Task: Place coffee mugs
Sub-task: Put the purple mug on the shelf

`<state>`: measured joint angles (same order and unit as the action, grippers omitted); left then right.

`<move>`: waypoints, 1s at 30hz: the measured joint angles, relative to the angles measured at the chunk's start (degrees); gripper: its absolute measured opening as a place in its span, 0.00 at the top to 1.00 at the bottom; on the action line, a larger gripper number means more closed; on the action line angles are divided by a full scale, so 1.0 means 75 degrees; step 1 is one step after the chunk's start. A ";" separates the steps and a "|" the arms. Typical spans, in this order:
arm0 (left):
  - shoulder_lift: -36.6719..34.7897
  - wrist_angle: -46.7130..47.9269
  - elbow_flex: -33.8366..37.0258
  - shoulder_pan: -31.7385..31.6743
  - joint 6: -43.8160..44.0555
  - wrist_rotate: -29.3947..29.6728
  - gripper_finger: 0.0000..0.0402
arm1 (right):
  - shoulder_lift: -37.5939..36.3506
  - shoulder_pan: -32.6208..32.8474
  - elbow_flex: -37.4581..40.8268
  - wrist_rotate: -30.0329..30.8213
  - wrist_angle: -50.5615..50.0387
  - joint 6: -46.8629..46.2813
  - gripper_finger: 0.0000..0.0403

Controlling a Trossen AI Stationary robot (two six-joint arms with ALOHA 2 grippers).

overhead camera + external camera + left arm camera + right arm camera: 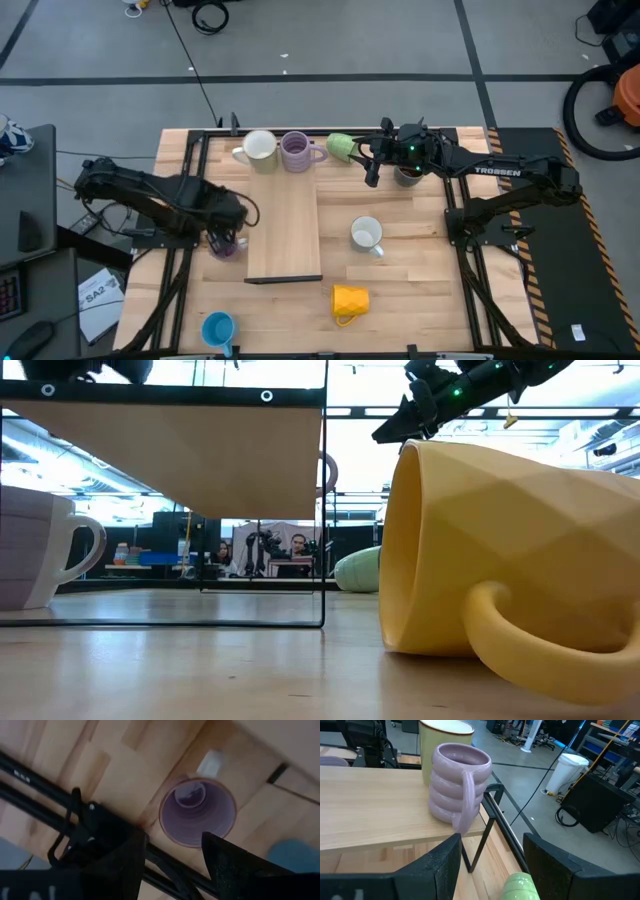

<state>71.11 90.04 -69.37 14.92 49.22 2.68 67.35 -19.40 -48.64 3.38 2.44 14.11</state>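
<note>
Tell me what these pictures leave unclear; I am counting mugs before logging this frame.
- Dark mug, high view: mostly covered by the right gripper, so its handle cannot be seen.
- Smooth purple mug, high view: half hidden under the left gripper.
- Light green mug, right wrist view: cut off by the picture's edge.
- Blue mug, low view: not visible.

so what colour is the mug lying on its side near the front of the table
Yellow-orange mug, with faceted sides; the low view shows it best.

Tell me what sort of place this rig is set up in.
Likely a robotics lab or workshop: bare concrete floor with taped lines, cables on it, and desks with monitors beyond the wooden table.
</note>
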 joint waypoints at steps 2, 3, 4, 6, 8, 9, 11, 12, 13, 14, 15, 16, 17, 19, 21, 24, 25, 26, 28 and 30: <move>0.0000 -0.0014 0.0230 0.0167 0.0260 0.0003 0.50 | 0.0000 0.0002 0.0000 0.0000 0.0000 0.0000 0.46; 0.0000 -0.0046 0.0353 0.0245 0.0389 0.0000 0.50 | 0.0000 0.0002 0.0000 0.0000 -0.0001 0.0000 0.46; 0.0000 -0.0091 0.0477 0.0305 0.0502 0.0000 0.50 | 0.0000 0.0002 0.0000 0.0000 0.0000 0.0000 0.46; 0.0000 -0.0263 0.0754 0.0397 0.0665 0.0000 0.50 | 0.0000 0.0000 0.0000 0.0000 0.0000 0.0000 0.46; 0.0000 -0.0432 0.1042 0.0465 0.0769 0.0000 0.50 | 0.0000 0.0000 0.0000 0.0000 0.0000 0.0000 0.46; 0.0000 -0.0520 0.1181 0.0491 0.0779 0.0000 0.50 | 0.0000 0.0001 0.0000 0.0000 0.0000 0.0000 0.46; 0.0000 -0.0742 0.1450 0.0495 0.0763 0.0000 0.50 | 0.0000 0.0002 0.0000 0.0000 0.0000 0.0002 0.46; 0.0000 -0.0842 0.1584 0.0495 0.0762 0.0000 0.50 | 0.0000 0.0000 0.0000 0.0000 0.0000 0.0000 0.46; 0.0000 -0.0921 0.1708 0.0495 0.0762 0.0001 0.50 | 0.0000 0.0003 0.0000 0.0000 0.0000 0.0000 0.46; 0.0000 -0.0968 0.1809 0.0495 0.0764 0.0000 0.50 | 0.0000 0.0002 0.0000 0.0000 0.0000 0.0000 0.46; 0.0000 -0.0972 0.1914 0.0495 0.0765 0.0003 0.50 | 0.0000 0.0002 0.0000 0.0000 0.0000 0.0000 0.46; 0.0000 -0.0976 0.2017 0.0495 0.0765 0.0002 0.50 | 0.0000 0.0000 0.0000 0.0000 0.0000 0.0000 0.46; 0.0000 -0.1013 0.2107 0.0495 0.0763 0.0002 0.50 | 0.0000 0.0000 0.0000 0.0000 0.0000 0.0000 0.46; 0.0000 -0.1197 0.2274 0.0487 0.0762 0.0000 0.50 | 0.0000 0.0000 0.0000 0.0000 0.0000 0.0000 0.46; 0.0000 -0.1413 0.2423 0.0487 0.0763 0.0000 0.50 | 0.0000 0.0000 0.0000 0.0000 0.0000 0.0000 0.46; 0.0000 -0.1464 0.2588 0.0487 0.0762 0.0002 0.50 | 0.0000 0.0000 0.0000 0.0000 0.0000 0.0000 0.46; 0.0003 -0.1472 0.2633 0.0487 0.0762 0.0003 0.50 | 0.0000 0.0002 0.0000 0.0000 0.0000 0.0000 0.46; 0.0003 -0.1489 0.2673 0.0487 0.0762 0.0003 0.50 | 0.0000 0.0003 0.0000 0.0000 0.0002 0.0000 0.46; 0.0006 -0.1516 0.2749 0.0487 0.0761 0.0003 0.50 | 0.0000 0.0002 0.0000 0.0000 0.0003 0.0000 0.46; 0.0004 -0.1563 0.2844 0.0487 0.0760 0.0007 0.50 | 0.0000 0.0002 0.0000 0.0000 0.0003 0.0000 0.46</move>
<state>71.14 78.31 -48.03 18.57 54.92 2.73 67.35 -19.38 -48.64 3.38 2.46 14.11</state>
